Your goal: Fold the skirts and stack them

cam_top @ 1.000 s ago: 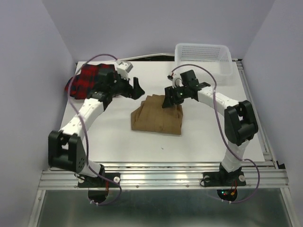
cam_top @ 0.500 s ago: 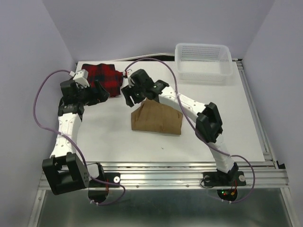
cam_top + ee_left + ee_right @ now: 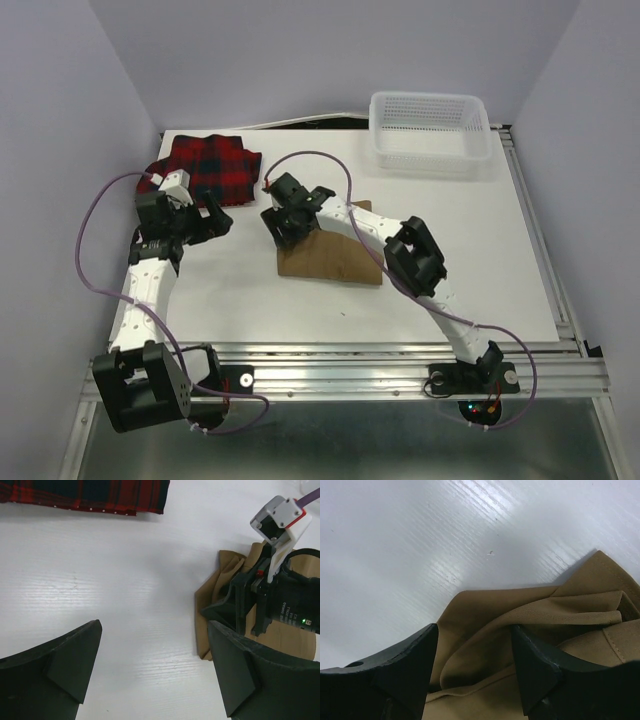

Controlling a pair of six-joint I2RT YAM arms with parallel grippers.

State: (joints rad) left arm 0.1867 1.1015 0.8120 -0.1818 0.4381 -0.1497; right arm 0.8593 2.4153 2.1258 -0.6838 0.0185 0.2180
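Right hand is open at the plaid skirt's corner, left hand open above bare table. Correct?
No: the right hand is at the tan skirt corner, not the plaid skirt, which lies apart at the far left of the table. The right wrist view shows tan cloth between its open fingers. The left hand is open above bare table, as said.

One plaid skirt [image 3: 212, 165], one tan skirt [image 3: 330, 262], one basket [image 3: 428, 98].

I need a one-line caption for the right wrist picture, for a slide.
Right gripper, jaws apart, above a rumpled corner of the tan skirt on the white table.
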